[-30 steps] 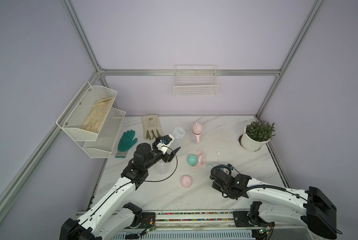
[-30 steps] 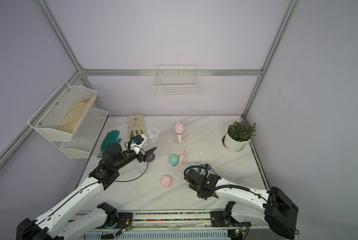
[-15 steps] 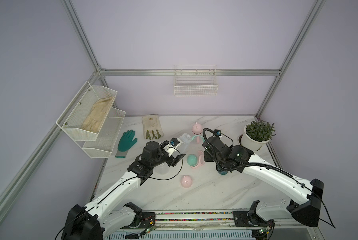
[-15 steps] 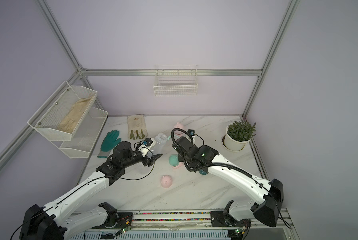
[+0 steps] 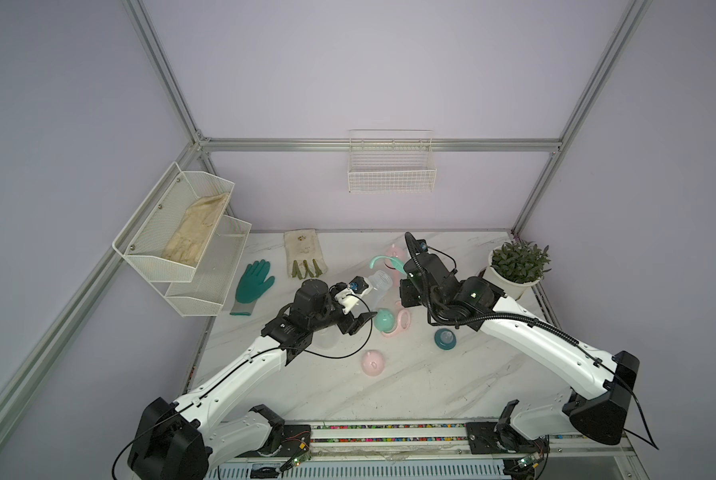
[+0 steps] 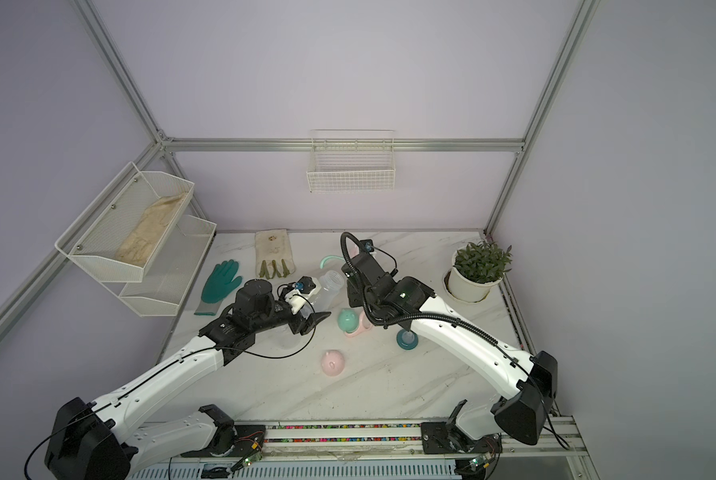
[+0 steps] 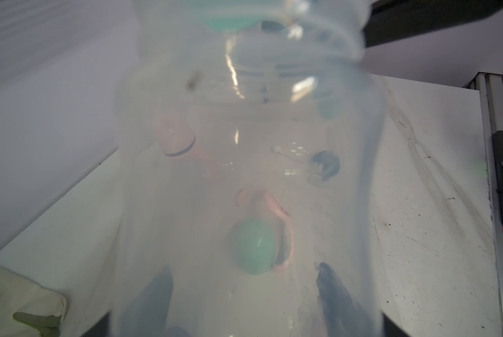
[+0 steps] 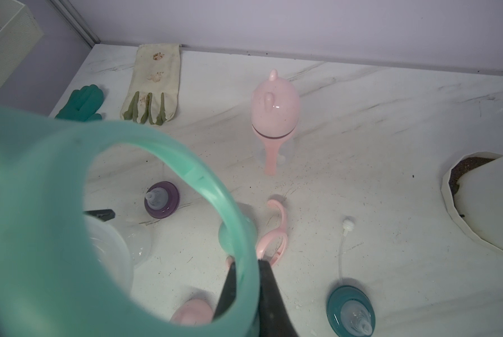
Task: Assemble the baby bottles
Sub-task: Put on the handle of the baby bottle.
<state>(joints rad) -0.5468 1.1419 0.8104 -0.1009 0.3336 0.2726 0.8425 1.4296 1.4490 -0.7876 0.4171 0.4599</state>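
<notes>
Clear bottle [image 5: 378, 284], both top views: held above the worktop [image 5: 431, 386] in the left gripper [image 5: 364, 309], mouth tilted toward the mint ring [image 5: 383, 259] — likely so the ring can slip over its neck.
Mint ring, both top views: in the air just beyond that mouth.
Left wrist: bottle fills the view; fingers [image 7: 332, 289] pressed against its sides near the base.
Right wrist: fingers [image 8: 269, 300] of the right gripper [image 8: 246, 293] pinch one edge of the ring, leaving its hole free — the bottle's mouth shows through it.
Worktop: teal collar [image 8: 350, 310], purple collar [image 8: 162, 203] loose; capped pink bottle [image 8: 275, 105] upright at the back.
</notes>
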